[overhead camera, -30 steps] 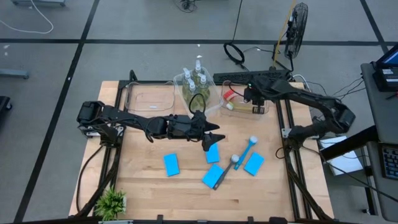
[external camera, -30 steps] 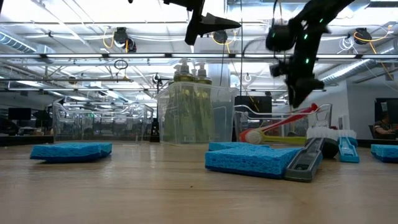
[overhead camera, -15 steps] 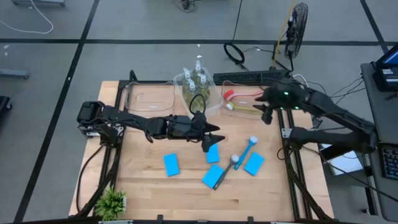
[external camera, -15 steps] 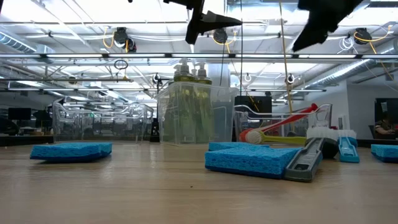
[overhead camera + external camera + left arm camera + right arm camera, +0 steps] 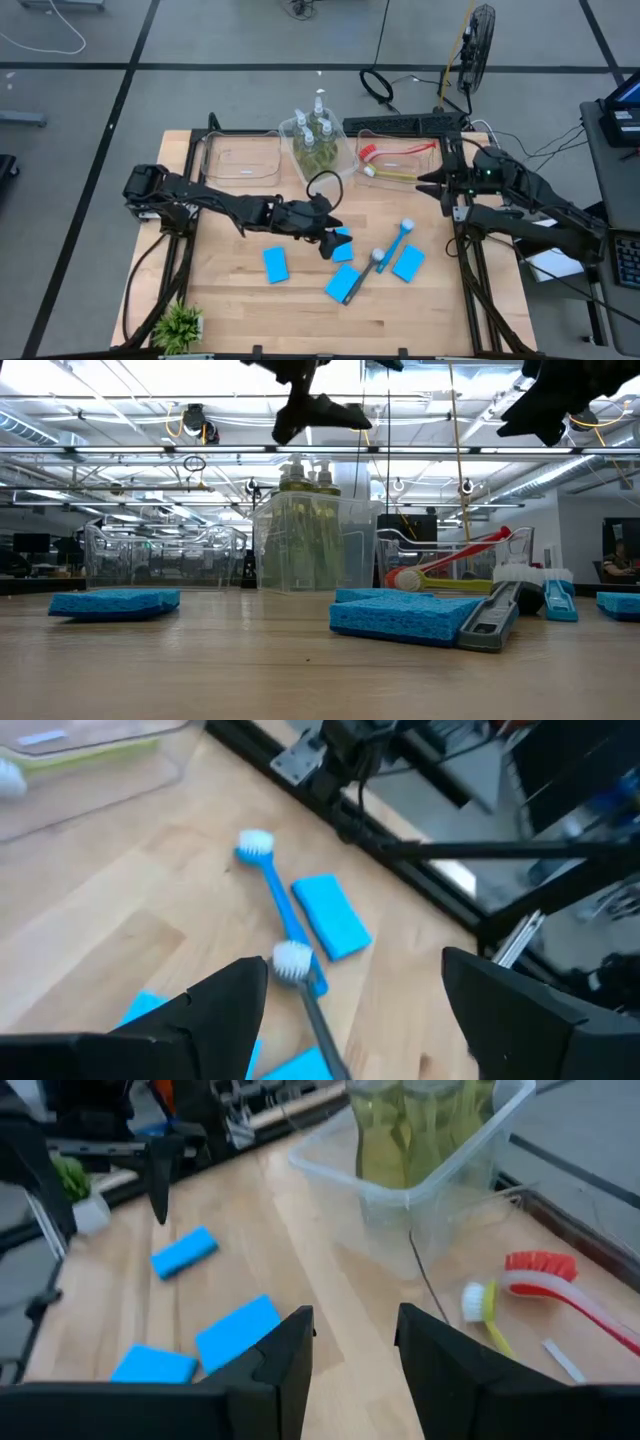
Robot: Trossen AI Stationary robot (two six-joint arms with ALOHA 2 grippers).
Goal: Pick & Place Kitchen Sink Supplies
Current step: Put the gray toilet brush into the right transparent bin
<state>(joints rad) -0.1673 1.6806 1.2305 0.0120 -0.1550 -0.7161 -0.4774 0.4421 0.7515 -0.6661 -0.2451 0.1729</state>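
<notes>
Four light-blue sponges lie flat on the table: (image 5: 276, 264), (image 5: 343, 247), (image 5: 343, 284), (image 5: 408, 263). A blue dish brush (image 5: 401, 238) and a dark-handled brush (image 5: 366, 272) lie between them; the dark handle rests on a sponge. The pump bottles (image 5: 316, 135) stand in the middle clear tub. A red brush (image 5: 400, 152) and a yellow-green brush (image 5: 385, 172) lie in the right tub. My left gripper (image 5: 331, 243) hangs open above the middle sponge, and its wrist view shows the blue brush (image 5: 275, 890) ahead. My right gripper (image 5: 425, 183) is open, raised beside the right tub's right end.
A clear tub (image 5: 243, 158) stands at the far left with nothing in it. A small potted plant (image 5: 180, 325) sits at the near left corner. Black frame rails (image 5: 465, 250) run along both table sides. Bare wood lies along the near edge.
My right gripper has risen out of the right tub, leaving the brushes in it, and drawn back toward the table's right edge. My left gripper has shifted toward the near edge, over the middle sponge, and tipped downward.
</notes>
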